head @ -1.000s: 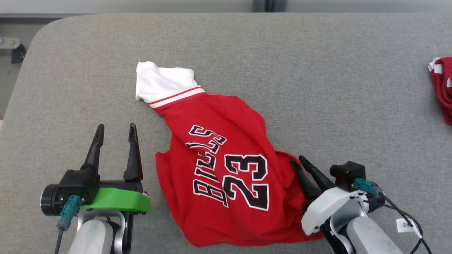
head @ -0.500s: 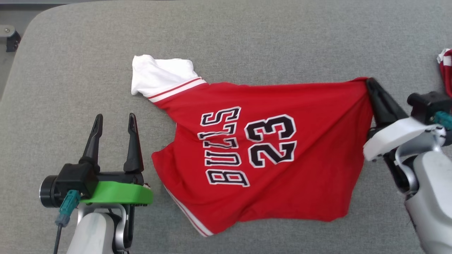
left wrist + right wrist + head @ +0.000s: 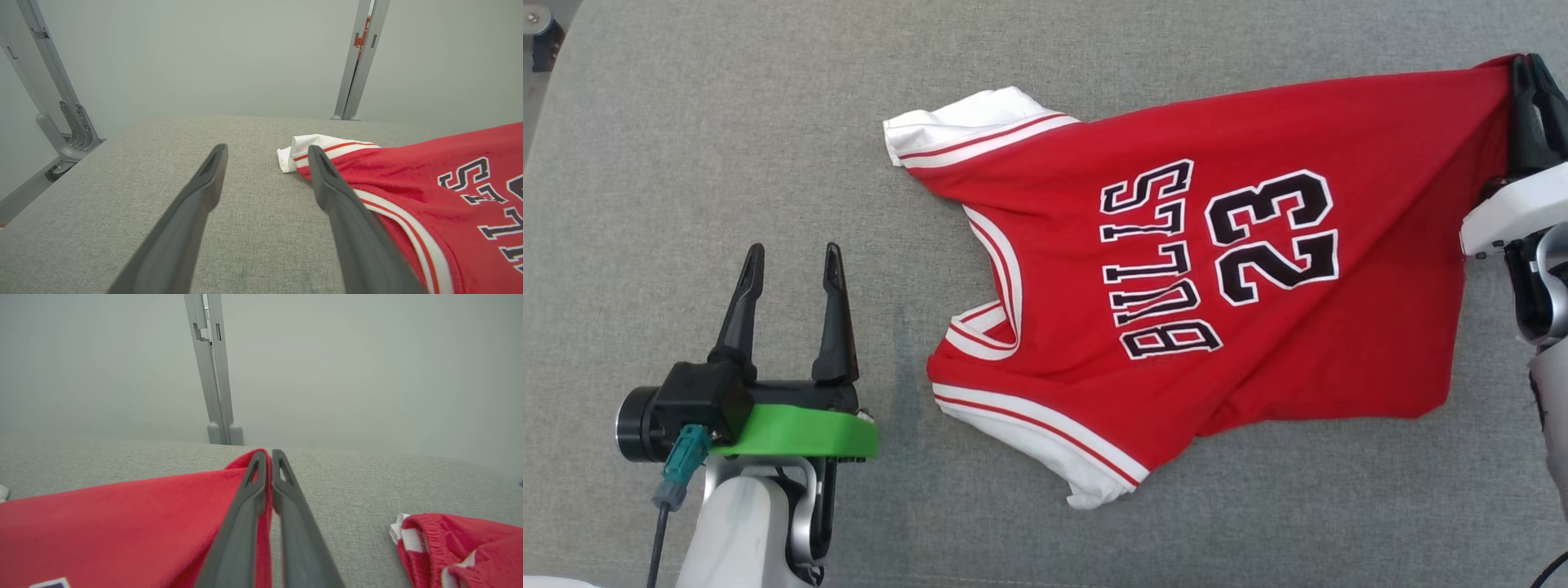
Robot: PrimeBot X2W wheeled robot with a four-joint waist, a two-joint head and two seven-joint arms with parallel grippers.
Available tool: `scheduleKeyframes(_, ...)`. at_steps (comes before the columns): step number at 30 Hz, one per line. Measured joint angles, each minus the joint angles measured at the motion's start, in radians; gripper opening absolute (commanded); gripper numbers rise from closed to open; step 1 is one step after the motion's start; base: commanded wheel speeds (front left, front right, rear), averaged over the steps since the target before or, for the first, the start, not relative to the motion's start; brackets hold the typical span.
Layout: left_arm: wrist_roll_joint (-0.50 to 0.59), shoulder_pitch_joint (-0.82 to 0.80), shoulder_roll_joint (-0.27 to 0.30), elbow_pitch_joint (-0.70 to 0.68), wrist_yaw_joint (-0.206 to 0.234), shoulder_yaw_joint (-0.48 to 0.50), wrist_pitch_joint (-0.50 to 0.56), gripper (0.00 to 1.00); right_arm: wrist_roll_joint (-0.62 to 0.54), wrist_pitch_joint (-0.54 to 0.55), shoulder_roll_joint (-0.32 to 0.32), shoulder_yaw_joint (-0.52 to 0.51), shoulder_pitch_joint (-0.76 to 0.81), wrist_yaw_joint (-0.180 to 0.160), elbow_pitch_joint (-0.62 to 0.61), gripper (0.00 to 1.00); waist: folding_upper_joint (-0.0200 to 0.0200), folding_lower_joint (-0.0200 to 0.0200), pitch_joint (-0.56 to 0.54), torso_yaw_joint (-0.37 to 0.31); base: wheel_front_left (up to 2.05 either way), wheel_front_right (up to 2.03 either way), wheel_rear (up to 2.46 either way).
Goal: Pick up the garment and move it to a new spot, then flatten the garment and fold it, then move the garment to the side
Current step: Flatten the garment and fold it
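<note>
The garment [image 3: 1241,269] is a red sleeveless jersey with white trim, "BULLS" and "23" on it, spread across the grey surface from the middle to the right. My right gripper [image 3: 1531,69] is shut on the garment's far right corner, with red cloth [image 3: 267,490] pinched between the fingers in the right wrist view. Low on the left, my left gripper [image 3: 788,257] stands open and holds nothing, a short way left of the garment's neckline. In the left wrist view the garment [image 3: 441,192] lies to the right of the right finger [image 3: 343,212].
A second red and white piece of clothing [image 3: 461,547] lies on the grey surface [image 3: 727,147] to the right of my right gripper. Behind the surface a grey metal post [image 3: 212,371] rises before a pale wall. Bare grey surface stretches left of the garment.
My right gripper has shut on the garment's corner and dragged it up and to the right, pulling the crumpled jersey out. The camera has also shifted. My left gripper has stayed put.
</note>
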Motion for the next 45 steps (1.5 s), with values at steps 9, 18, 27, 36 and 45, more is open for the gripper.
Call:
scheduleKeyframes(9,0.030,0.035,-0.004,0.022,-0.006,0.021,0.000,1.00,-0.025,-0.095,0.051,0.034,0.116,0.000,-0.087,1.00,0.0000,0.0000,-0.048,-0.026,0.00,0.00,0.00)
scheduleKeyframes(18,0.044,0.105,0.008,0.035,-0.004,0.041,0.000,1.00,-0.042,-0.091,0.165,0.011,0.452,0.000,-0.359,1.00,0.0000,0.0000,-0.137,-0.064,0.00,0.00,0.00)
scheduleKeyframes(27,0.046,0.157,0.022,0.046,0.003,0.042,0.000,1.00,-0.066,-0.028,0.247,-0.011,0.657,0.000,-0.545,1.00,0.0000,0.0000,-0.190,-0.107,0.00,0.00,0.00)
scheduleKeyframes(36,0.042,0.170,0.024,0.044,0.007,0.033,0.005,1.00,-0.073,0.012,0.267,-0.016,0.702,0.000,-0.613,1.00,0.0000,0.0000,-0.209,-0.118,0.00,0.00,0.00)
scheduleKeyframes(45,0.040,0.169,0.027,0.035,0.012,0.023,0.006,1.00,-0.074,0.027,0.267,-0.016,0.699,0.000,-0.623,1.00,0.0000,0.0000,-0.195,-0.113,0.00,0.00,0.00)
